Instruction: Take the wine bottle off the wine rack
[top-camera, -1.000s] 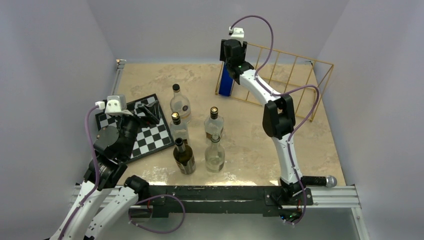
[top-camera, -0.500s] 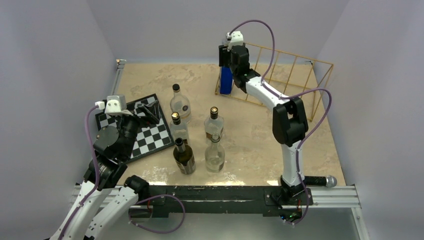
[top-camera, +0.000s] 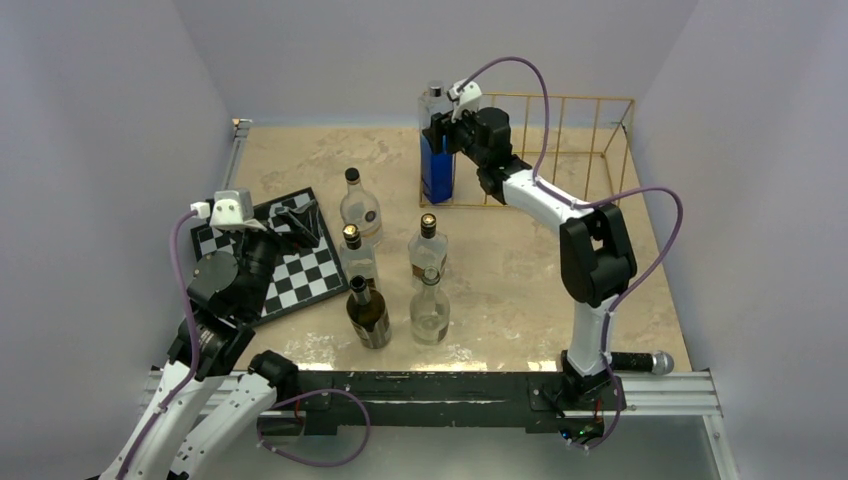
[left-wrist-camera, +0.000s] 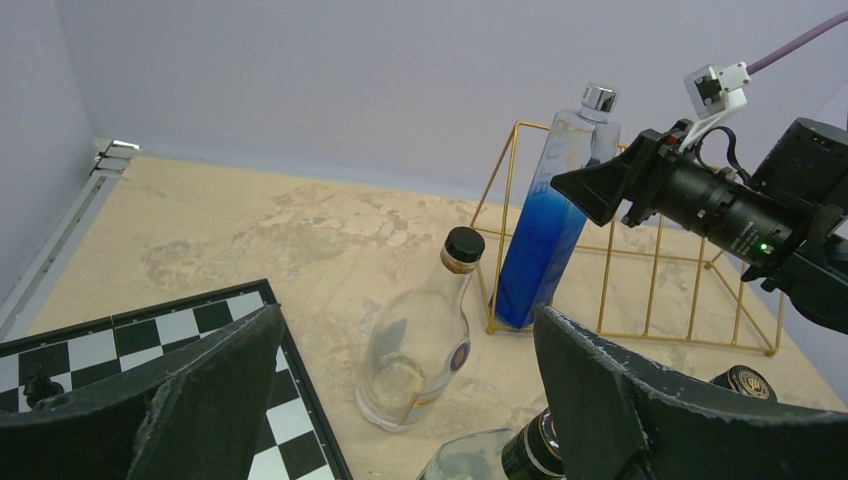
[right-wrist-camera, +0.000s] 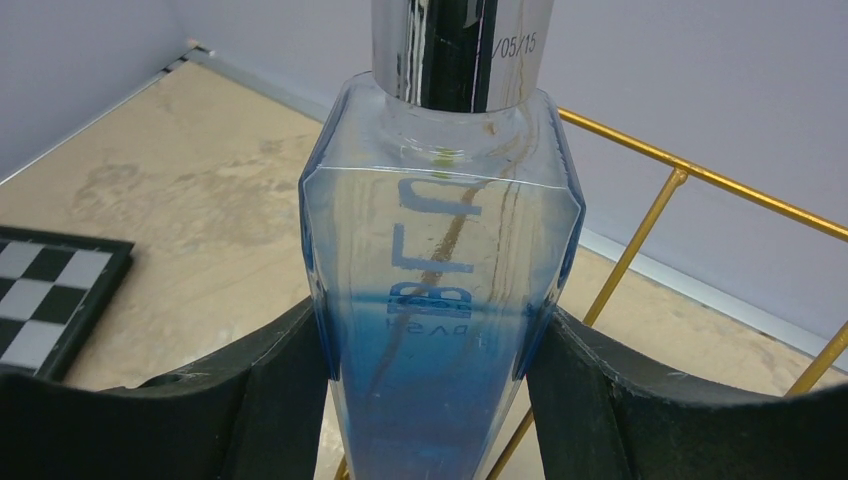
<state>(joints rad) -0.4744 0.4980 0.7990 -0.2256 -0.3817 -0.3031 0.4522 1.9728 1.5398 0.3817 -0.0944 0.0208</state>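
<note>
The wine bottle is tall, square-sided clear glass with blue liquid and a silver cap. It stands nearly upright at the left end of the gold wire wine rack by the back wall. My right gripper is shut on the bottle's upper body, a black finger pressed to each side of the wine bottle. In the left wrist view the wine bottle leans slightly, its base at the wine rack's left corner. My left gripper hangs open over the checkerboard, holding nothing.
Several upright bottles stand mid-table, one clear round one close to the rack. A black-and-white checkerboard lies at the left. A microphone-like object lies by the right arm's base. Walls close in on three sides.
The right arm swung left and raised the bottle from leaning to nearly upright. The rack shifted with it, now square to the back wall. The left arm stayed still.
</note>
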